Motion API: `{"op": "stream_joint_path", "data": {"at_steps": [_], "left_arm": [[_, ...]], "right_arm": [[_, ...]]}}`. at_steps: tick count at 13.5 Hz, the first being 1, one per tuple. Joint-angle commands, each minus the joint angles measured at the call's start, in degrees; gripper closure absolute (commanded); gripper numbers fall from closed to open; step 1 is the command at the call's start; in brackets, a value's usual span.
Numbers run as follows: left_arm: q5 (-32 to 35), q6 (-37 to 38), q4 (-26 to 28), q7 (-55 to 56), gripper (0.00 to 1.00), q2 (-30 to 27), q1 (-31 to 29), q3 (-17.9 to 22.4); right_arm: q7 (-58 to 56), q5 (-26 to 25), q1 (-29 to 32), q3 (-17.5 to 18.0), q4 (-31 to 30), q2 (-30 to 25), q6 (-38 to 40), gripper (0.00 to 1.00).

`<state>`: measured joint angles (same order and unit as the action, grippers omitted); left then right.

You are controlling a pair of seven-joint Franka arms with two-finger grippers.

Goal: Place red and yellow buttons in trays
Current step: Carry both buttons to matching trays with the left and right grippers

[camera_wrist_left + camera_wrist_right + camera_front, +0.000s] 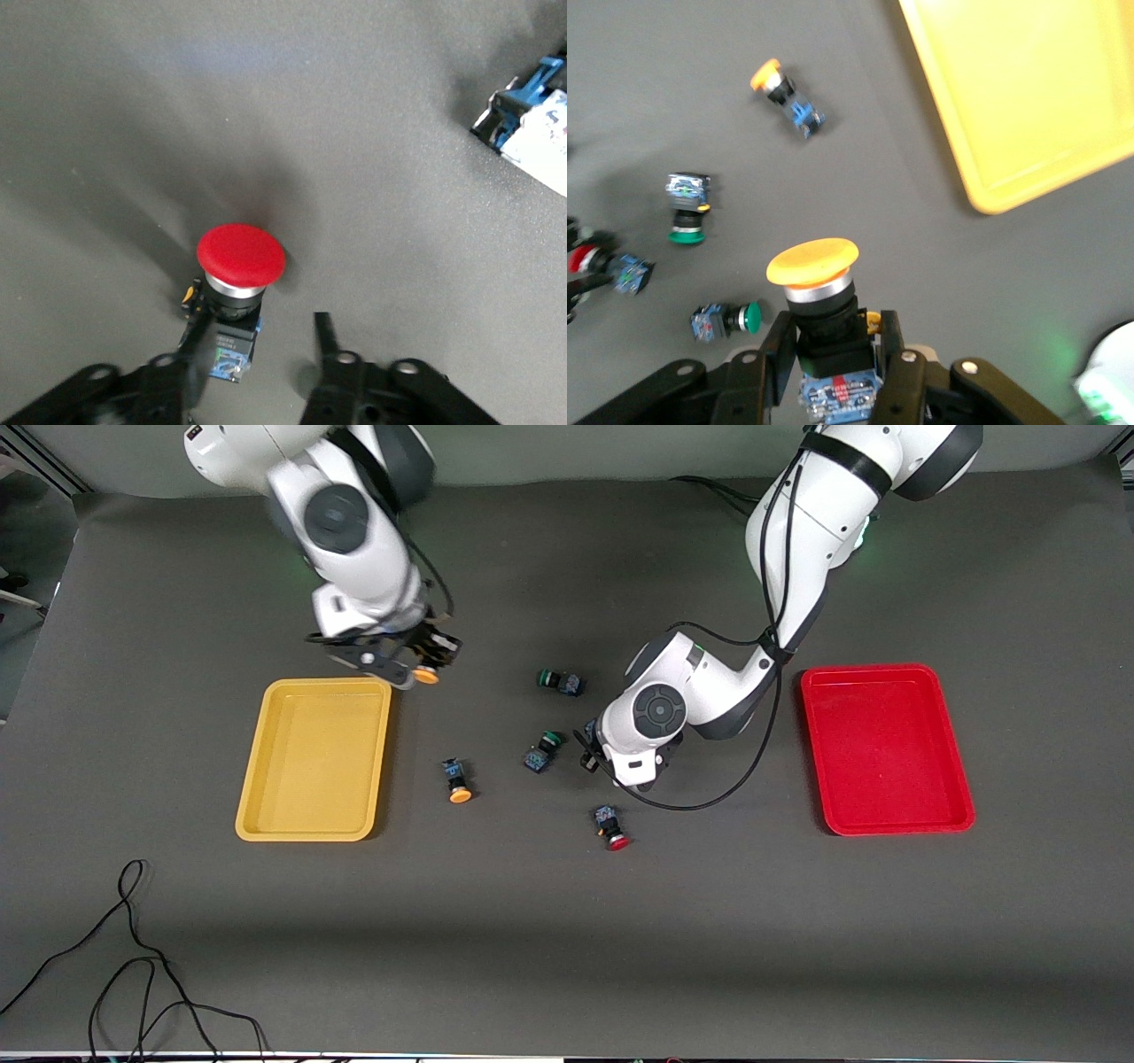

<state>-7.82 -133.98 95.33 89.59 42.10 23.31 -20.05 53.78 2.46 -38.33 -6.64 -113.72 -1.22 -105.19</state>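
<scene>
Right gripper (833, 354) clamps an orange-yellow-capped button (426, 676) above the yellow plastic tray's (266, 779) corner, while the left gripper (257, 350), fingers apart, straddles a red-capped button (239, 257) hidden in the front view, green-capped switches (542, 751) close by.

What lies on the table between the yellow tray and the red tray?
The front view shows, between the yellow tray and the red tray: a yellow button, two green buttons, a red button, and the left claw.
</scene>
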Motion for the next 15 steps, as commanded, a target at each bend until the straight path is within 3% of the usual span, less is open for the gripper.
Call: {"op": "stream_joint_path", "data": {"at_steps": [1,3,6,7,8,9,10,12,14,15], "left_arm": [[0.44,1.52,-0.41,-0.11,0.02,-0.09,-0.02,0.18],[0.35,4.68,-0.59,-2.13,0.02,-0.18,-0.11,0.27],[0.79,3.38,-0.24,-2.05,0.05,0.26,0.33,0.36],[0.88,2.67,0.11,-2.14,0.13,0.26,0.33,0.36],[1.32,1.8,0.64,-2.14,0.32,0.35,0.42,0.36],[2.36,1.35,0.99,-2.05,0.52,0.44,0.42,0.36],[2.64,0.91,1.26,-2.05,0.64,0.53,0.42,0.36],[2.73,0.65,1.43,-2.05,0.78,0.61,0.42,0.36],[2.73,1.86,1.26,-2.14,1.0,0.09,0.16,0.36],[2.73,3.01,1.08,-2.05,1.0,-0.7,-0.37,0.36]], "right_arm": [[-18.29,0.44,-0.08,-9.4,3.16,1.4,2.53,0.87],[-33.05,-0.08,-0.08,-18.1,2.98,1.4,2.27,0.87],[-52.58,-0.09,-0.17,-31.28,-0.16,2.19,-1.49,0.87],[-57.25,-0.09,-0.08,-34.2,-2.88,2.28,-4.73,0.87],[-60.08,-0.09,-0.08,-36.31,-6.47,2.8,-9.64,0.87],[-61.5,-0.09,-0.08,-37.64,-10.16,3.68,-15.17,0.87],[-62.21,0.44,0.01,-38.26,-13.86,5.34,-20.96,0.87],[-62.22,1.66,0.27,-38.36,-17.58,10.77,-29.43,0.87],[-65.1,7.7,0.36,-38.27,-17.5,17.01,-32.08,0.87],[-68.08,12.0,0.45,-38.27,-17.5,20.0,-33.49,0.87]]}}
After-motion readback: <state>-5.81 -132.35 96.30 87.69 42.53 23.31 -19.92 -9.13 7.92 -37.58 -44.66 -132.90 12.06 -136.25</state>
